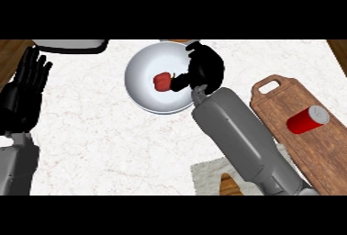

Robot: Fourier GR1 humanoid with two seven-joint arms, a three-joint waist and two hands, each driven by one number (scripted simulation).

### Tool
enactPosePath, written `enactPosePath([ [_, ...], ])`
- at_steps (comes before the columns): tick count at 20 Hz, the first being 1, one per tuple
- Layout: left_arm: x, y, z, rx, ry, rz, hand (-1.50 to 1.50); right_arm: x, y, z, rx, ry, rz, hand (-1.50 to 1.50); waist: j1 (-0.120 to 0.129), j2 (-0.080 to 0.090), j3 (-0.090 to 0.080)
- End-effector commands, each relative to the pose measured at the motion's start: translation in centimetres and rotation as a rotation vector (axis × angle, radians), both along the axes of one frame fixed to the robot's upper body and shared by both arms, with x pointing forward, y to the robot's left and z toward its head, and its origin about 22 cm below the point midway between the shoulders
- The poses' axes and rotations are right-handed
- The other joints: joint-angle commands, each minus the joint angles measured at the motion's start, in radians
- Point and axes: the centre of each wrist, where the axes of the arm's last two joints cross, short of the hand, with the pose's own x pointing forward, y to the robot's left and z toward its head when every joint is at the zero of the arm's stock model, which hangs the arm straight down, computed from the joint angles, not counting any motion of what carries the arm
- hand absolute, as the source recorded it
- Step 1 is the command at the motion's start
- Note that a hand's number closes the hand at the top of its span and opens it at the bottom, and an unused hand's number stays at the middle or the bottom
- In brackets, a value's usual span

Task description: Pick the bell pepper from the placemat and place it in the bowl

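Note:
A small red bell pepper (162,81) lies inside the white bowl (146,98) at the upper middle of the counter. My right hand (203,69) hovers over the bowl's right side, fingers curled loosely, with its thumb tip just right of the pepper and not closed round it. The pale placemat (209,176) shows at the bottom, partly hidden under my right forearm. My left hand (24,92) rests open at the left edge, fingers up.
A wooden cutting board (325,147) lies along the right side with a red can (307,120) on it. A white object (71,44) sits at the top left edge. The counter is white marble.

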Motion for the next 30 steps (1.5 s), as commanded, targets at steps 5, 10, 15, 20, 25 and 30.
enactPosePath([
  [5,0.4,-0.1,-0.3,0.006,0.006,0.008,0.00,0.2,-0.2,-2.4,0.239,-0.296,-0.153,-1.50,-0.011,0.000,0.000],
  [10,1.1,0.0,0.6,0.013,-0.012,0.052,0.00,1.0,-1.2,-1.7,0.273,-0.460,-0.256,-1.50,-0.052,-0.008,0.000],
  [15,-2.4,2.7,-1.1,0.016,0.024,0.066,0.00,-0.5,-5.1,-2.5,0.328,-0.521,-0.384,-1.50,-0.069,-0.024,0.000],
  [20,-0.7,2.6,0.5,0.001,0.013,0.080,0.00,-4.4,-10.5,-2.3,0.392,-0.541,-0.402,-1.50,-0.088,-0.022,0.000],
  [25,-2.1,2.4,-0.8,-0.003,0.019,0.080,0.00,-10.7,-14.4,-3.8,0.412,-0.588,-0.410,-1.50,-0.077,-0.019,0.000],
  [30,-2.4,1.1,0.0,-0.013,0.016,0.042,0.00,-15.0,-18.2,-4.7,0.430,-0.605,-0.399,-1.50,-0.061,-0.015,0.001],
])
